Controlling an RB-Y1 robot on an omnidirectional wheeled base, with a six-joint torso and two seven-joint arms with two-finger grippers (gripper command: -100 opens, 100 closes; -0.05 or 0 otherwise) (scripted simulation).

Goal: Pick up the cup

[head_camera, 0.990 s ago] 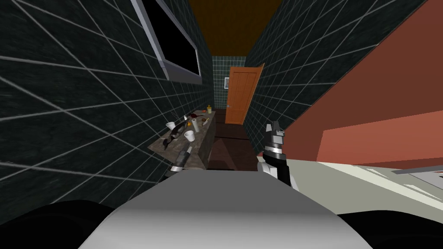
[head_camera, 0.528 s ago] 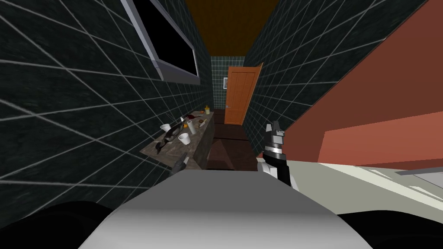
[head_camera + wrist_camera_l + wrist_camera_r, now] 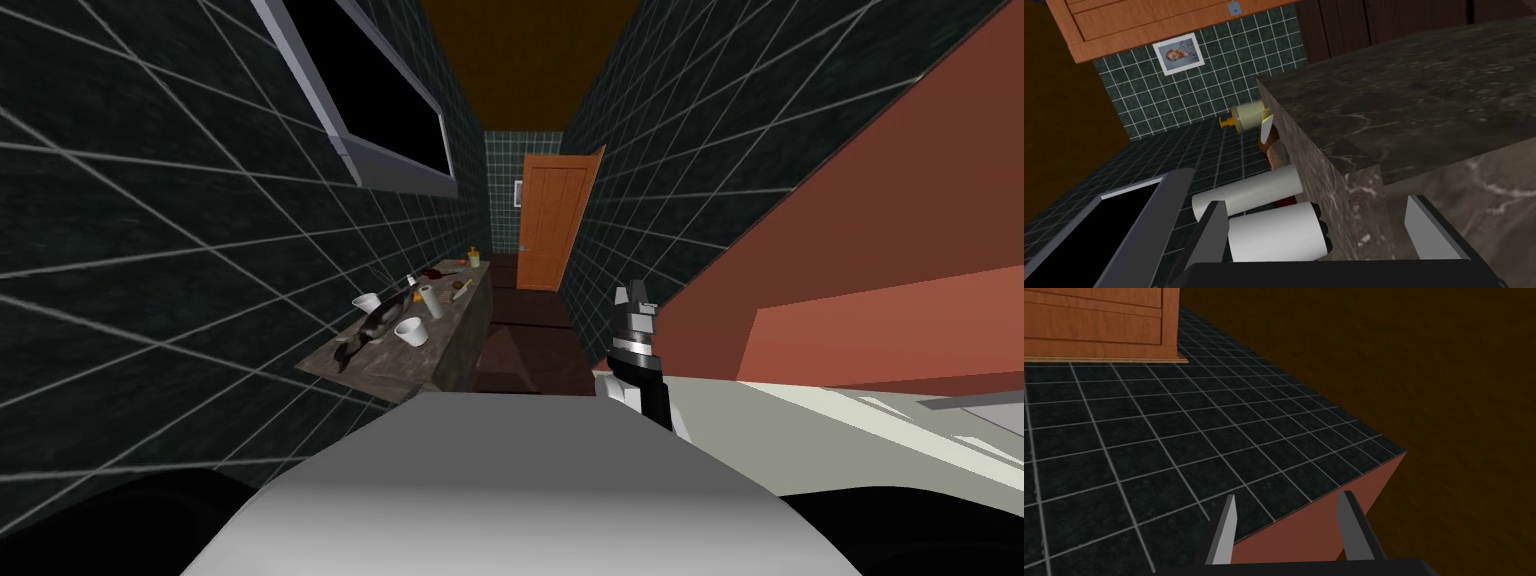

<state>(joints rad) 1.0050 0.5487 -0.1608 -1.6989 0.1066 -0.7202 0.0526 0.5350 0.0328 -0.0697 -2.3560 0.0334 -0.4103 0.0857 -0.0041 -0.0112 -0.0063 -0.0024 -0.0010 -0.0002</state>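
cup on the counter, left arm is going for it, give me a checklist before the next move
1. Left gripper open: ok, fingers stand wide apart.
2. Cup centred in the gap: not ok, it sits hard by one finger.
3. Gap free of other things: not ok, the counter edge lies between the fingers beside the cup.
4. Finger off the cup's wall: cannot tell.
5. White roll apart from the cup: cannot tell, it stands close behind.
6. Right gripper out of the way: ok, open, off to the other side.
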